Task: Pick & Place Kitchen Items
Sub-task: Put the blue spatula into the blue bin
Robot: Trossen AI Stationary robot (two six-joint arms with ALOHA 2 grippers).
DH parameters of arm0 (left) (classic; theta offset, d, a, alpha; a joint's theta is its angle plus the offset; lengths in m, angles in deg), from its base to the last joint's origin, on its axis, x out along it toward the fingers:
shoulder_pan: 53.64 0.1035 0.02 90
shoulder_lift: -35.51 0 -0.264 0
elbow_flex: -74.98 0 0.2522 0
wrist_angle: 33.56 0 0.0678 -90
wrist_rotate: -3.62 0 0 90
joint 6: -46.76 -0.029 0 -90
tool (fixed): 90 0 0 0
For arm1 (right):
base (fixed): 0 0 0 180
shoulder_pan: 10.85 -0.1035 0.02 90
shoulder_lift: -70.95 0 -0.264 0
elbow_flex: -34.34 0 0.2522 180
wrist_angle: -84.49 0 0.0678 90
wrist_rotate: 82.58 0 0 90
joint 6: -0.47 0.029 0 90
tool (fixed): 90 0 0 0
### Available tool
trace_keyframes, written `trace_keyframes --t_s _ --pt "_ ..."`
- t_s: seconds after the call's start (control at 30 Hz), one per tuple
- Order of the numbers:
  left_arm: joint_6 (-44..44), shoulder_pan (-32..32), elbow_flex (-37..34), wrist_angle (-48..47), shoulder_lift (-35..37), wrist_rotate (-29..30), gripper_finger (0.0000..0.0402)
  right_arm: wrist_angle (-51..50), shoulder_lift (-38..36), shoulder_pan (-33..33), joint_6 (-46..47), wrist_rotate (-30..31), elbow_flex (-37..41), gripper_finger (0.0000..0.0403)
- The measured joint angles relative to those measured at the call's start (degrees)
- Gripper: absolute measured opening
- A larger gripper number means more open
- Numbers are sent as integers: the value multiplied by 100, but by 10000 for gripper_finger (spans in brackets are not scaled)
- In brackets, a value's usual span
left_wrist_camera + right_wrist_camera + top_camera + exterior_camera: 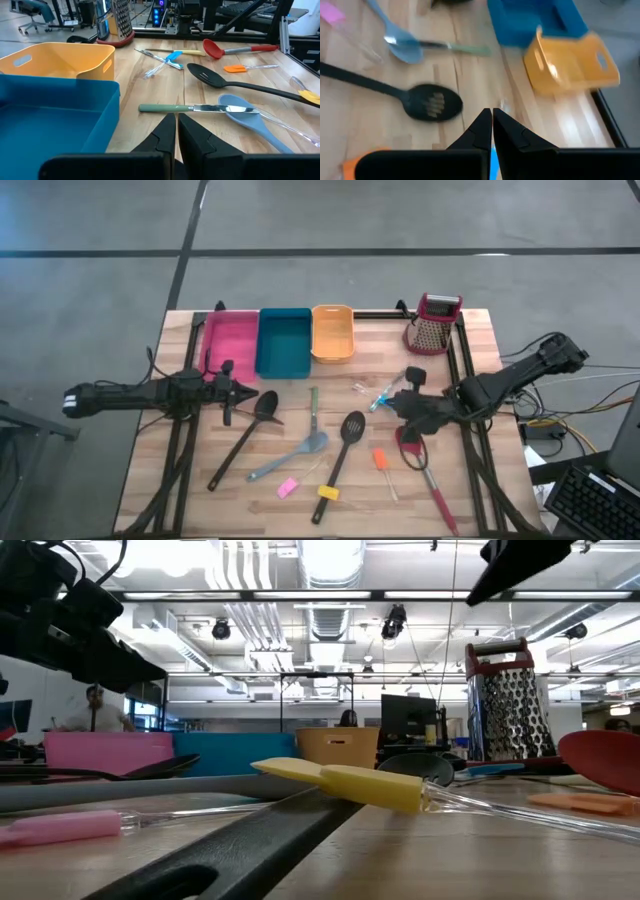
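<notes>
The kitchen items lie loose across the middle and right of the tabletop (pixel 470 330), none of them in a bin. A long black ladle (pixel 243 438) slants from the centre toward the front-left corner. Beside it, a grey spatula (pixel 290 456) lies touching the blade of a green-handled knife (pixel 313 408). The black slotted spoon (pixel 340 452) slants just right of these, its bowl toward the far edge and a yellow-handled tool (pixel 327 493) by its handle end. A pink-handled tool (pixel 287 488) lies near the front edge, left of the yellow one. An orange-handled tool (pixel 381 460) sits between the slotted spoon and the red spoon (pixel 424 473), whose handle runs toward the front-right corner. A blue-handled tool (pixel 383 397) lies farther back, near the right arm.

The right gripper (pixel 392 404) hangs over the blue-handled tool with its fingers clenched together, grasping nothing. The left gripper (pixel 252 390) is above the ladle's bowl near the left side, also clenched and empty.

Along the far edge stand a pink bin (pixel 230 343), a teal bin (pixel 283 342) and an orange bin (pixel 332 332), side by side. A red-topped box grater (pixel 433 325) stands upright at the far-right corner.
</notes>
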Motion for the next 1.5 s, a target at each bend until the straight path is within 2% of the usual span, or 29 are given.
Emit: trace_keyframes --t_s 0.13,0.33,0.67,0.83,1.03,1.17,1.4,1.5 --pt "0 0 0 0 0 0 23 -1023 217 6 715 -65 -209 8" --pt "0 0 0 1 0 0 23 -1185 457 191 529 -458 -203 23" --pt "0 0 -1 2 0 0 23 -1117 927 967 319 -1479 -188 133" --pt "0 -1 -1 2 0 0 23 -999 1348 1216 -173 -1544 -186 177" --pt "0 0 -1 2 0 0 23 -515 1941 1443 -758 -1542 -239 211" --pt "0 0 0 2 0 0 23 -362 2177 1819 -1033 -1657 -249 215" --pt "0 0 -1 2 0 0 23 -276 2233 2886 -1090 -3053 -234 189" --pt "0 -1 0 2 0 0 23 -191 2243 3196 -915 -3399 -234 180"
